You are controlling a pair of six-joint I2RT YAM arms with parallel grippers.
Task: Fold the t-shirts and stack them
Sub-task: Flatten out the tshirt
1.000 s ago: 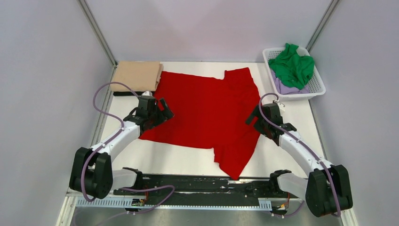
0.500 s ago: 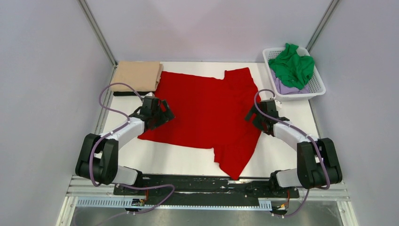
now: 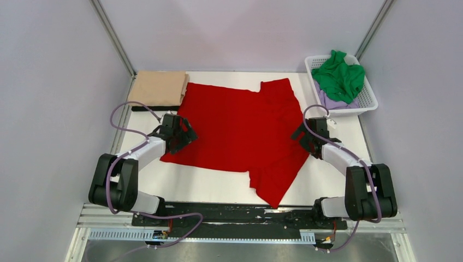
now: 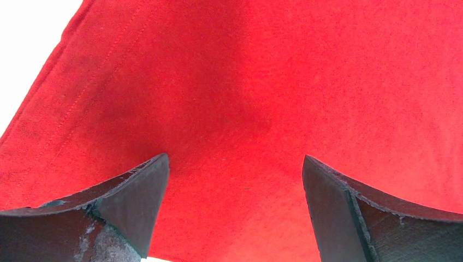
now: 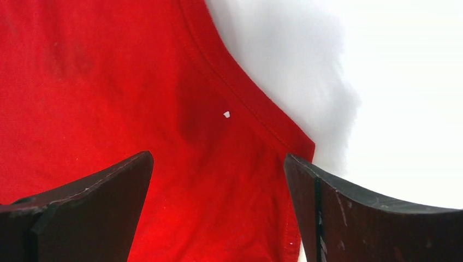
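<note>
A bright red t-shirt (image 3: 240,131) lies spread on the white table, one sleeve pointing to the near edge. My left gripper (image 3: 181,134) is open and low over the shirt's left edge; red cloth (image 4: 245,109) fills the gap between its fingers. My right gripper (image 3: 303,137) is open and low over the shirt's right edge, where a hemmed corner (image 5: 295,142) lies between its fingers. A folded tan-beige t-shirt (image 3: 158,88) lies at the back left. A crumpled green t-shirt (image 3: 339,76) lies on a pale lilac one (image 3: 331,101) in the basket.
The white lattice basket (image 3: 367,103) stands at the back right corner. A black bar (image 3: 143,108) lies just in front of the tan shirt. Grey walls close in both sides and the back. The black rail with the arm bases runs along the near edge.
Both arms have lowered and pulled back toward their bases, the elbows dropping. The left gripper has shifted slightly left and the right slightly right at the shirt's edges. The shirt has barely moved.
</note>
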